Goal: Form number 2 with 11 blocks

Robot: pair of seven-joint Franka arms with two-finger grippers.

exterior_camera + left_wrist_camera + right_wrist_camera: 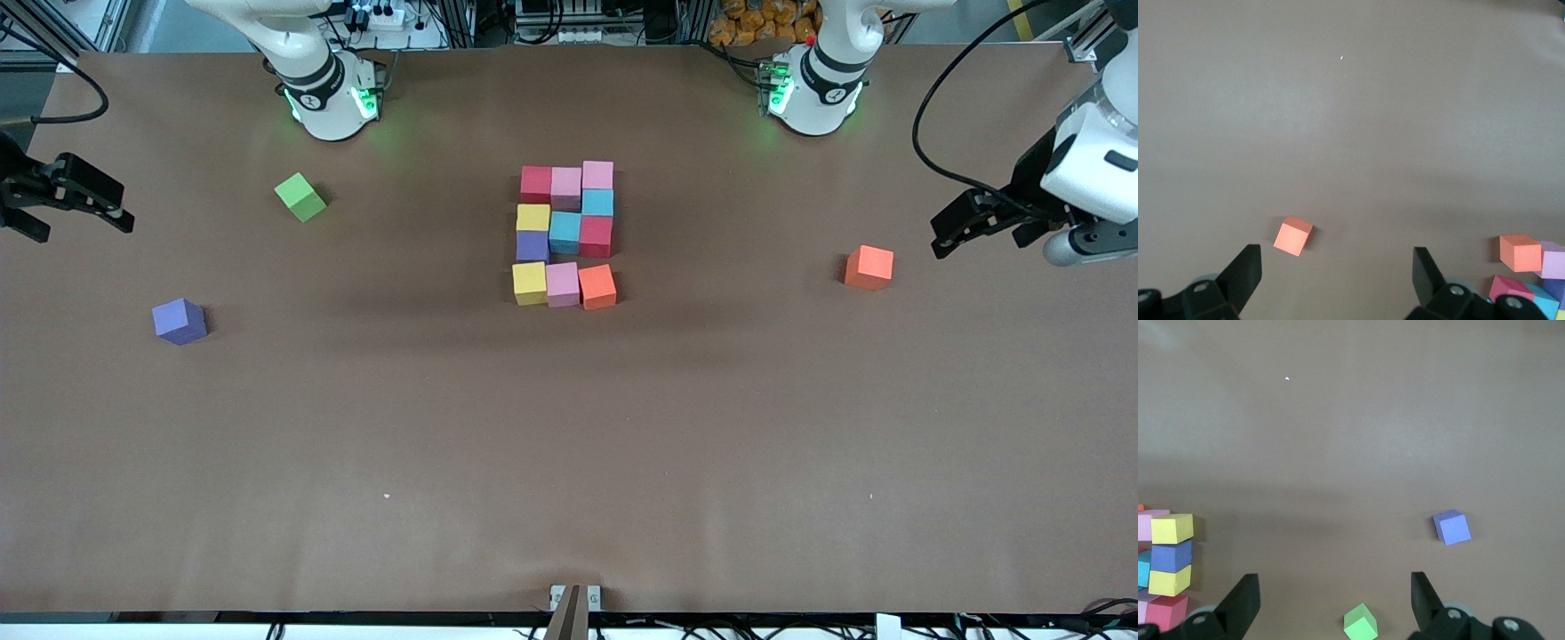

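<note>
The number 2 (pixel 565 234) sits mid-counter, nearer the robots' edge, eleven cubes in place. Both pincers hang wide open and empty: the left pincer (pixel 965 229) at its end of the counter, the right pincer (pixel 67 197) at its own. Judged complete; further reaching risks nudging the loosely aligned cubes.

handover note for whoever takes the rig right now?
Left gripper: open, empty, waiting at its end of the table.
Right gripper: open, empty, waiting at its end.
Number 2: eleven blocks in five rows mid-table, looks complete.
Spare orange cube, purple cube and green cube lie loose, apart from it.
Left: probably nothing.
</note>
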